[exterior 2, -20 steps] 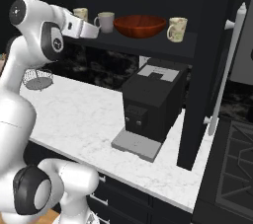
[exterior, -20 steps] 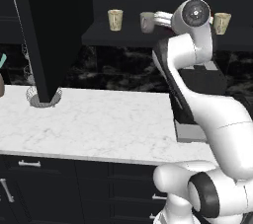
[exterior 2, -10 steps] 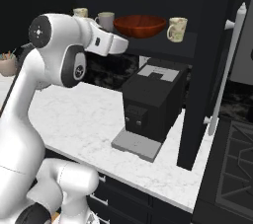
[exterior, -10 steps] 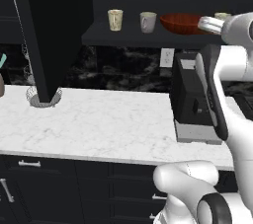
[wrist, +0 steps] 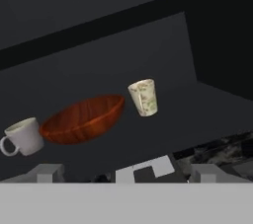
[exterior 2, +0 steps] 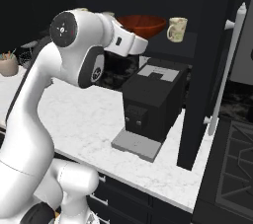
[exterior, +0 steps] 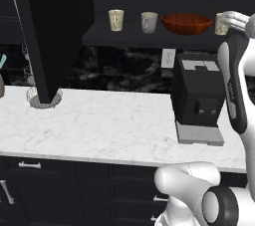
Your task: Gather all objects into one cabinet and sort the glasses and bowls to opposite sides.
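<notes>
While the hand gapes empty, left base view adds a far-left tumbler, bowl mid-shelf.

Dark cabinet shelf holds, left to right, upright cream tumbler, greyish-white cup, wide red-brown bowl, then second speckled tumbler just beside the bowl.

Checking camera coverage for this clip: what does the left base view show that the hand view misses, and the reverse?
Left base view alone: the leftmost tumbler, the marble counter and the black cabinet door. Hand view alone: the shelf's right end and side wall. Both: the two grey fingers, apart with nothing between them, the red-brown bowl, the greyish-white cup, the coffee machine and the right-hand tumbler.
</notes>
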